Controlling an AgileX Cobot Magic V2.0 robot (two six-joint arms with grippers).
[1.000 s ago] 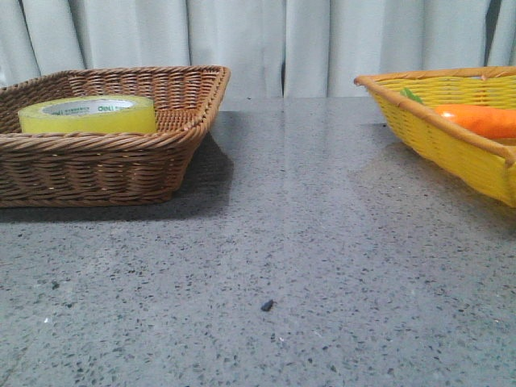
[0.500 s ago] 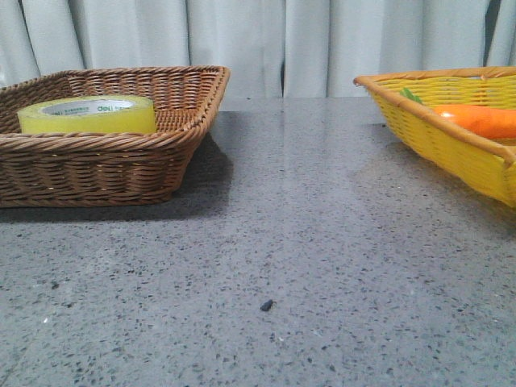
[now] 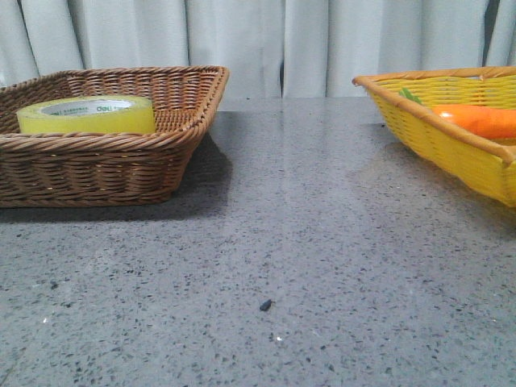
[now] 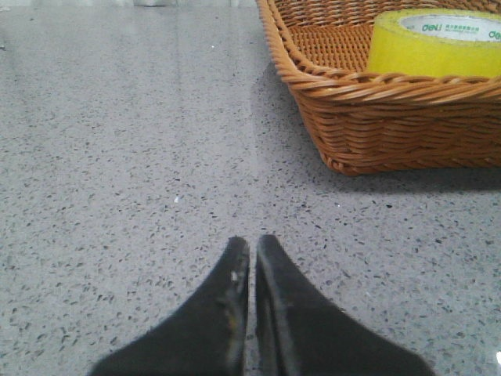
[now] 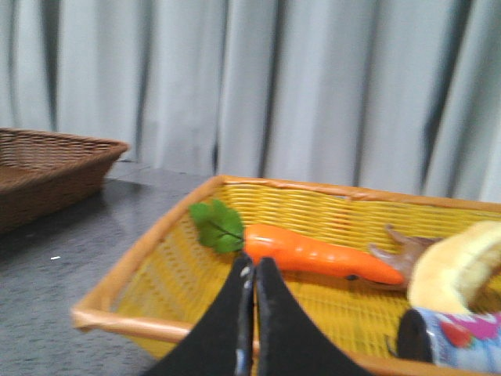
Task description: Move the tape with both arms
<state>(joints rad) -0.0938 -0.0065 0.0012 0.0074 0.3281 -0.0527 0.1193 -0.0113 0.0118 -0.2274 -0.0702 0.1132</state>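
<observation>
**A:** Anyone able to read the print on the tape (image 3: 87, 115)? From the front I get green lettering on the white core, and "deli" is about all I can make out; the smaller characters next to it are too tiny for me.

**B:** Same from the left wrist cam: "deli" on the core again, rest unreadable. The roll lies flat inside the brown wicker basket (image 3: 113, 173) at the worktop's left side, near that basket's front wall.

**A:** And the grippers?

**B:** Left gripper (image 4: 252, 258) has its fingers pressed together, nothing between them, low over bare worktop (image 3: 306, 242) near the brown basket's corner but not touching it. Right gripper (image 5: 252, 274) is closed on nothing too, sitting by the near rim of the yellow basket (image 5: 164, 266).

**A:** What's in the yellow one?

**B:** An orange carrot (image 5: 313, 254) with green leaves, a banana (image 5: 458, 262), something brownish I can't identify, and a can (image 5: 454, 345) with a colourful label I can't read, too blurry.

**A:** Room to move?

**B:** Wide stretch of speckled grey worktop between the two baskets, only a small dark speck (image 3: 265, 305) on it. Curtain (image 3: 266, 40) behind.
</observation>
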